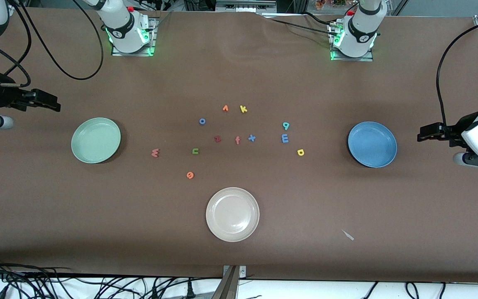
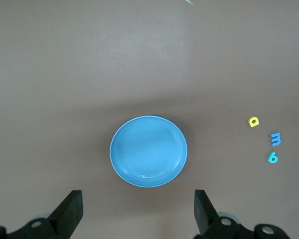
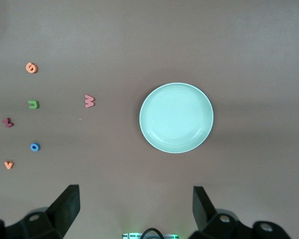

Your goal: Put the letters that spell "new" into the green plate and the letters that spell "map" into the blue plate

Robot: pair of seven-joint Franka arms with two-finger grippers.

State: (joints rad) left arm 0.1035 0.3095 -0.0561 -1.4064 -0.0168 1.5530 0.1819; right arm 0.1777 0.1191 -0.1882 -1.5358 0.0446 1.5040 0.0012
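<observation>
- The left pincer (image 2: 137,211) is held released and empty above the left arm's end of the tabletop (image 1: 388,216), just past the blue plate (image 1: 372,144); the right pincer (image 3: 136,209) is likewise released and empty above the right arm's end, beside the green plate (image 1: 96,140).
- Both plates are seen empty; nothing has been sorted yet.
- The red-pink w (image 1: 155,153), green n (image 1: 195,150) and orange e (image 1: 190,175) lie toward the green plate; the teal p (image 1: 286,125), blue m (image 1: 285,138) and yellow a (image 1: 301,152) lie toward the blue plate.
- A wrong pick is the likeliest error: the dark red z (image 1: 217,139), salmon f (image 1: 237,140), blue o (image 1: 202,121) and yellow k (image 1: 243,109) share colours with wanted letters.
- The p and m sit just beside each other, so one could be nudged while the other is pinched.
- The cream-white plate (image 1: 232,214), near the front edge, could be mistaken for a target.
</observation>
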